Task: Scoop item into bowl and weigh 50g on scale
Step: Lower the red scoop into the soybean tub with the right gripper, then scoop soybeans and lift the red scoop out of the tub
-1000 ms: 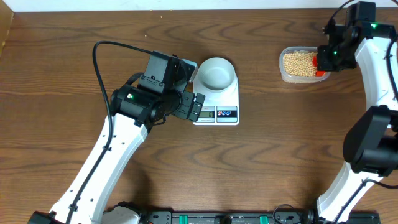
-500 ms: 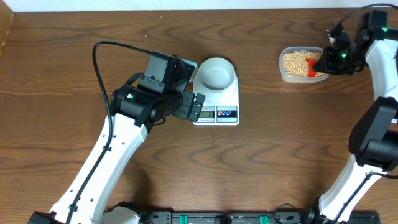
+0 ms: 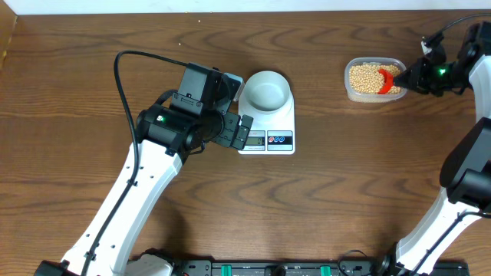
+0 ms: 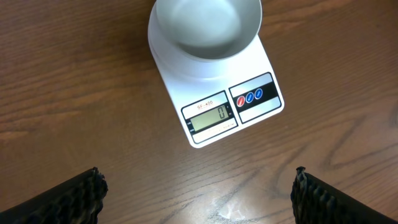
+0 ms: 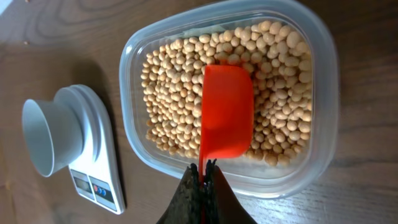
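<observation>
Left gripper (image 4: 198,194): fingers spread wide, nothing between them. It hangs over bare table (image 3: 92,69) just off the front-left of the scale (image 4: 219,93). In the wrist view only the two dark fingertips (image 4: 84,194) show at the bottom corners.

The scale lies flat left of the table's centre. Its display (image 4: 211,116) reads 0, with three round buttons (image 4: 249,98) beside it.

The bowl (image 3: 247,90) stands on the scale's back half, upright and centred on the platform.

The clear tub (image 5: 323,93) is well apart to the right, near the table's far edge. The beans (image 5: 171,106) cover its floor.

The red scoop (image 5: 227,109) lies inside the tub, over the beans toward my side. I cannot tell whether any beans are in it.

Right gripper (image 5: 203,180): fingers pinched narrow on the scoop's handle at the tub's rim.
</observation>
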